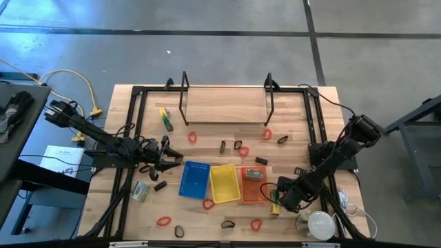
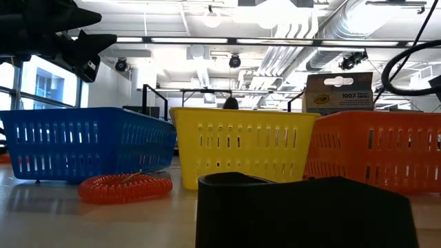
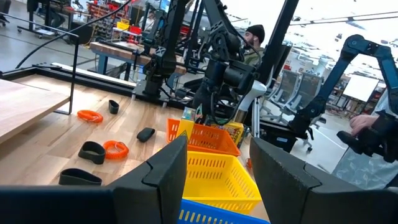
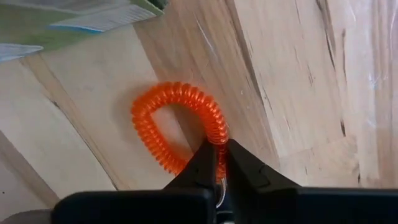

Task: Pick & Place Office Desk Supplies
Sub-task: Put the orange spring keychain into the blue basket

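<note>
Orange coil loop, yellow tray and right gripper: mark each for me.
orange coil loop (image 4: 163, 118), right wrist view, on the coil's curved side.
yellow tray (image 1: 224, 183), high view, on its floor.
right gripper (image 4: 221, 155), right wrist view, between the fingertips pinching the coil.

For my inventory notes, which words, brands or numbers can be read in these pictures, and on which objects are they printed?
"100%": on the cardboard box in the orange tray, low view; its logo and smaller lines are too blurred to read.
Booklet beside the table: print too small to read.
</note>
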